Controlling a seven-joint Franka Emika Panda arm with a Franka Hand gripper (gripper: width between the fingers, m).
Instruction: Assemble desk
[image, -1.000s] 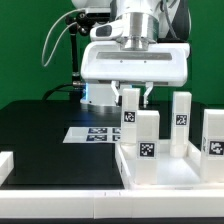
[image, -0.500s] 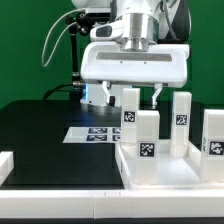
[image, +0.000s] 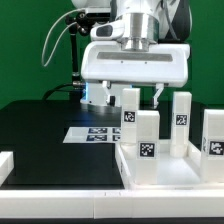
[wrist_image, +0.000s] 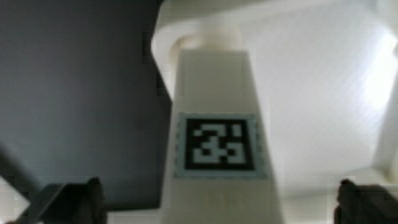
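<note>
Standing upright: white tagged leg (image: 130, 108) on desk panel (image: 170, 172); claw (image: 131, 95) spread wide, straddling it.

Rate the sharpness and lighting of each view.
Exterior view: evenly lit, fairly sharp, tags on the legs readable, white panel nearly washed out. Wrist view: soft all over; the leg runs down the middle of the frame, its tag blurred, the end effector fingertips dark smudges at the corners.
</note>
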